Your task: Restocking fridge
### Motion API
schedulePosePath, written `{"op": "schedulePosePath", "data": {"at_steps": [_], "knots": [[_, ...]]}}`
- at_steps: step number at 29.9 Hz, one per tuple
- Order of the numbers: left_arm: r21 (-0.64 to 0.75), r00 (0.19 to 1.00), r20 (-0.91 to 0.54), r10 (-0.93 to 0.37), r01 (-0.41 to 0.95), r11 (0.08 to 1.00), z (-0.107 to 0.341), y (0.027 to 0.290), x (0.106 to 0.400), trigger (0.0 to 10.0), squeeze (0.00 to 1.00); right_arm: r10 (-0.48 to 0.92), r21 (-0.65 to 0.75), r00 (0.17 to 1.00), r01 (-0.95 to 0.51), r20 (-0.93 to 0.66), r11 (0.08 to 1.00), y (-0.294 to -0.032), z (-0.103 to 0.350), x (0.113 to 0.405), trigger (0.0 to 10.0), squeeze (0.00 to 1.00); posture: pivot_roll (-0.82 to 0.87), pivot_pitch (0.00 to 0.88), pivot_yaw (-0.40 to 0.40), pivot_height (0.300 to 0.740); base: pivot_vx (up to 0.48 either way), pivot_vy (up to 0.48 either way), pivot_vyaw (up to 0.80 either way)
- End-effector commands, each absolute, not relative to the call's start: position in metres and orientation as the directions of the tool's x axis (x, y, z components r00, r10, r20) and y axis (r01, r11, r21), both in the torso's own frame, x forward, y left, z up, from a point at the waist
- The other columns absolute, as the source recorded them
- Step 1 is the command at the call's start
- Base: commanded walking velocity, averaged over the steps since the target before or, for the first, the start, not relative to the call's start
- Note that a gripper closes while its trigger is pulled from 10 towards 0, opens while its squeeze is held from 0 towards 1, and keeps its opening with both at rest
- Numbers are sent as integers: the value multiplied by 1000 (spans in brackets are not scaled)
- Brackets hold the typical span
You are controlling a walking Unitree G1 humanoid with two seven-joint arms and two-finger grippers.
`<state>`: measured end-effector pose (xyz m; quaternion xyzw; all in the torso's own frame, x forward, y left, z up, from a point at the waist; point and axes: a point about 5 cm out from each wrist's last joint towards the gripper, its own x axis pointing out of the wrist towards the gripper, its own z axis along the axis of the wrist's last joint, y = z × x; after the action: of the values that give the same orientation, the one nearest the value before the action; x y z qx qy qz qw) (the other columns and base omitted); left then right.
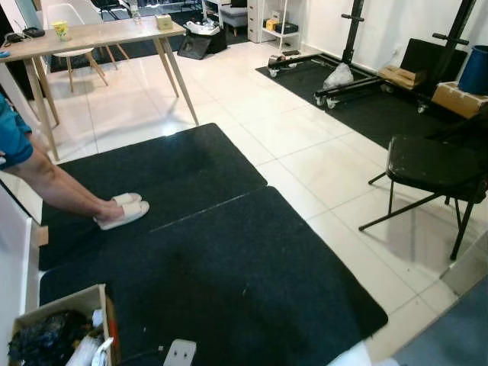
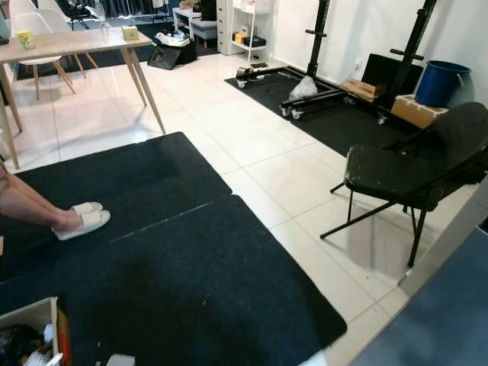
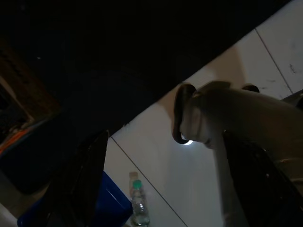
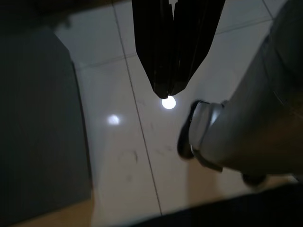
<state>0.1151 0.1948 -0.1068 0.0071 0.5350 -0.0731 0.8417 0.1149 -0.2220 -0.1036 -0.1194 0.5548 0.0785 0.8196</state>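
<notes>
Light: very dark over most of the frame; only the tiled floor point(image 3: 161, 165) was lit.
Left claw point(image 3: 161, 189): two black fingers point(image 3: 90, 179) stood wide apart at either side of the frame.
Robot leg point(image 3: 236, 127): silver, with its dark-edged foot on the pale tiles.
Bottle point(image 3: 138, 201): small, clear, green-capped, lying on its side on the floor.
Blue container point(image 3: 106, 203): just beside the bottle, partly behind one finger.
Mat point(image 3: 118, 56): dark, its edge running diagonally across the tiles.

A small clear bottle point(image 3: 138, 204) with green cap lies on its side on white tile; beside blue container point(image 3: 106, 203).
</notes>
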Motion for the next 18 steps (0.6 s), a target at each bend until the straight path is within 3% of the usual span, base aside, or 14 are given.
{"op": "schedulePosePath", "data": {"at_steps": [1, 11, 16, 18], "knots": [[-69, 418, -900, -124, 144, 987, -106, 192, 119, 10000, 0, -19, -116, 354, -254, -935, 960, -227, -105, 107, 10000, 0, 2, 0, -27, 740, 345, 0, 0], [-75, 419, -899, -130, 145, 987, -106, 191, 119, 10000, 0, 16, -78, 358, -248, -934, 966, -225, -104, 108, 10000, 0, 1, 0, -29, 740, 356, 0, 0], [-75, 418, -899, -130, 145, 987, -106, 191, 119, 10000, 0, 17, -77, 361, -243, -932, 967, -226, -104, 109, 10000, 0, 2, 0, -29, 740, 359, 0, 762], [-76, 418, -899, -131, 145, 987, -106, 191, 119, 10000, 0, 2, -89, 364, -233, -932, 968, -227, -104, 108, 10000, 0, 2, 0, -27, 740, 358, 0, 0]]}}
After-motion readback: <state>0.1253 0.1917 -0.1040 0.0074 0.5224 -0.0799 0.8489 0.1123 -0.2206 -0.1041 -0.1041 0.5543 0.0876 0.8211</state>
